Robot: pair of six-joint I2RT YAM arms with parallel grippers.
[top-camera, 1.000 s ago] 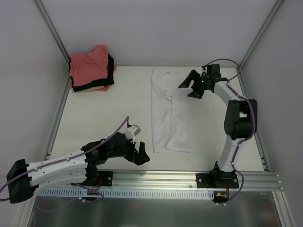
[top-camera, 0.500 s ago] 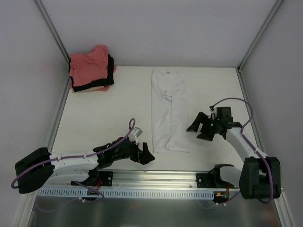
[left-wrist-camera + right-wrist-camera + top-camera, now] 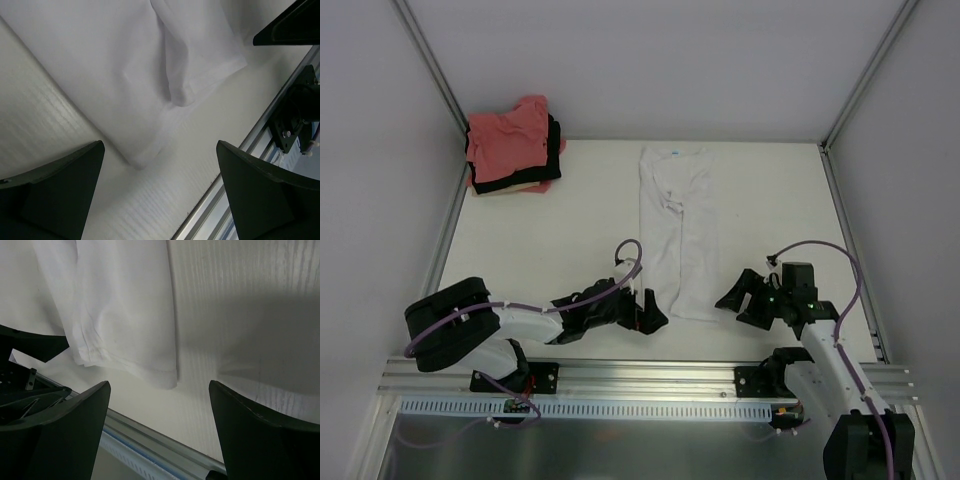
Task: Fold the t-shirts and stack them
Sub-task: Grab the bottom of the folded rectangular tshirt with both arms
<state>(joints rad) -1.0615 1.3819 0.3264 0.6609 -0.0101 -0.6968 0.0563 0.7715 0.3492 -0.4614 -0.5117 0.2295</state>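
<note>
The white t-shirt (image 3: 675,235) lies mid-table as a long narrow strip, sides already folded in, collar at the far end, hem at the near end; this looks like the one being worked. All the action is at that near hem. The left gripper (image 3: 650,312) sits low just beside the near-left hem corner (image 3: 140,159), fingers spread wide with nothing in them; its wrist view shows the corner lying right between the two fingers. On the right, the right gripper (image 3: 736,303) hovers just off the near-right hem corner (image 3: 167,377), jaws well apart and empty too; it isn't touching cloth, as far as I can tell. My read is that both are lining up to pinch the hem and carry it toward the collar, halving the strip. In the far-left corner sits the stack (image 3: 515,150): salmon-pink tee (image 3: 508,132) on top, black tee (image 3: 553,150) under it, cream tee (image 3: 495,190) peeking out at the bottom; all well apart from both arms on the pale table (image 3: 540,250).
</note>
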